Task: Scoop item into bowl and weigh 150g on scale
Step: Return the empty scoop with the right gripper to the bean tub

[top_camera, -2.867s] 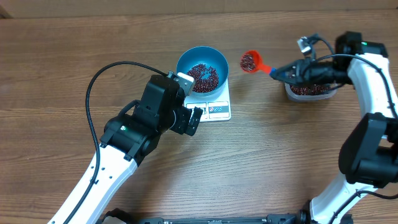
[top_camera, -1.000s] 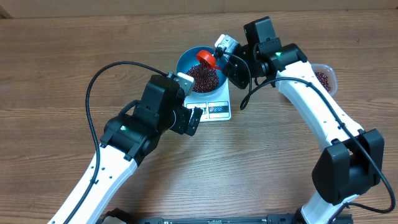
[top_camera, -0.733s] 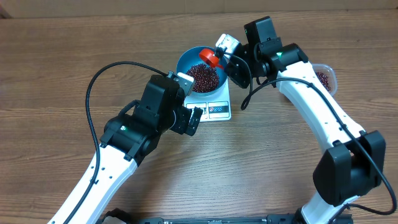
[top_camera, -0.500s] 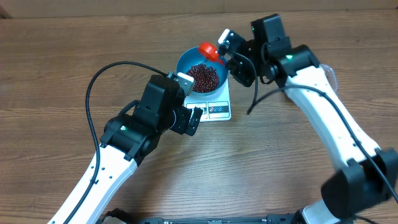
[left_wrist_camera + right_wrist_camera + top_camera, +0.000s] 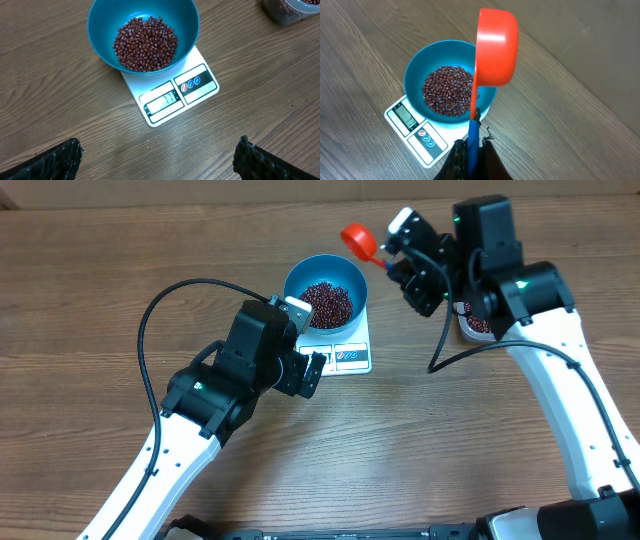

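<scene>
Your right gripper (image 5: 470, 152) is clamped on the red scoop (image 5: 495, 47) by its blue handle, and the cup is tipped on edge ahead of the grip. Below it, the blue bowl (image 5: 415, 75) of red-brown beans (image 5: 447, 90) sits on the white scale (image 5: 415, 130). A low swing could clip the bowl rim and corrupt the weight. Your left gripper (image 5: 157, 160) is spread wide and empty. Its wrist view faces the scale display. Only the overhead view shows the scoop clear of the rim, toward the bean tub (image 5: 478, 327).

Illumination bright, even and diffuse. Soft, faint shadow directly beneath the bowl (image 5: 186, 24). Focus sharp throughout.
</scene>
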